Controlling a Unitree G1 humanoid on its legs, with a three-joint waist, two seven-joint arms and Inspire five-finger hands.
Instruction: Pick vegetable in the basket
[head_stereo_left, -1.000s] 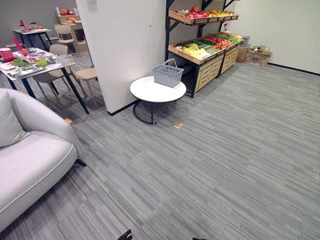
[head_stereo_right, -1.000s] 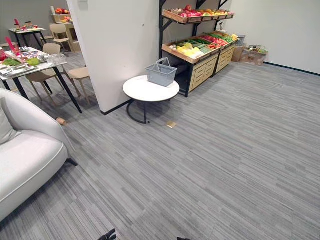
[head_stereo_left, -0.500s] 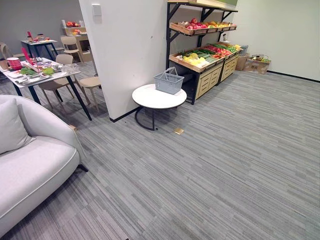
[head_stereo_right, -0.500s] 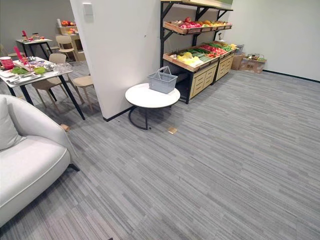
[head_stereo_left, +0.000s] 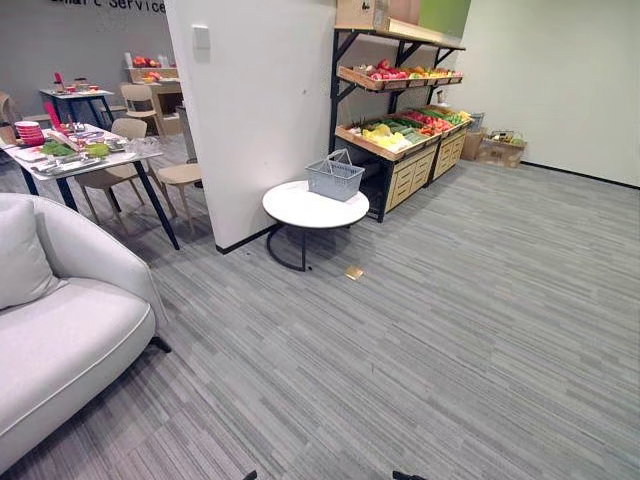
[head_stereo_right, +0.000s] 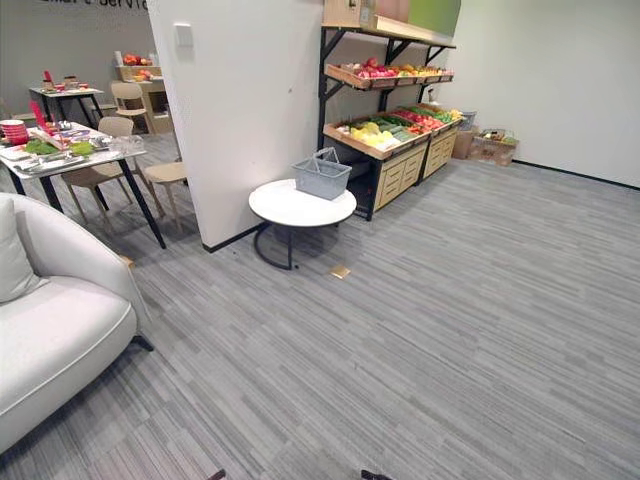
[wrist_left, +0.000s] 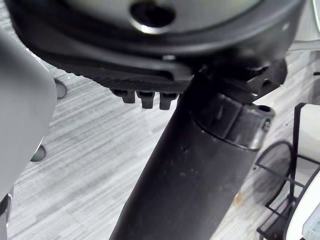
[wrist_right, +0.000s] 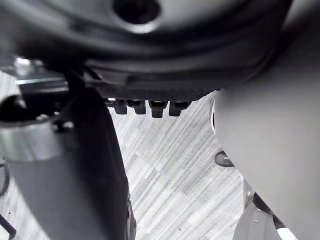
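Note:
A grey wire basket (head_stereo_left: 335, 178) with its handle up stands on the far edge of a round white table (head_stereo_left: 300, 208), several steps ahead of me. Just right of it, a wooden shelf holds crates of vegetables (head_stereo_left: 395, 132), yellow, green and red, with a second crate tier (head_stereo_left: 395, 73) above. My left hand (wrist_left: 145, 82) hangs low over the grey floor, fingers relaxed and holding nothing. My right hand (wrist_right: 150, 92) hangs the same way, its fingertips (wrist_right: 156, 107) loose over the carpet.
A white sofa (head_stereo_left: 60, 320) fills the left foreground. Behind it are a set dining table (head_stereo_left: 80, 155) and chairs (head_stereo_left: 180, 175). A white wall pillar (head_stereo_left: 260, 100) stands left of the shelf. A small brown object (head_stereo_left: 353, 272) lies on the floor before the round table.
The whole picture has shifted, so the camera has moved: more of the wall and the top shelf shows. The basket, table and shelves stay where they were.

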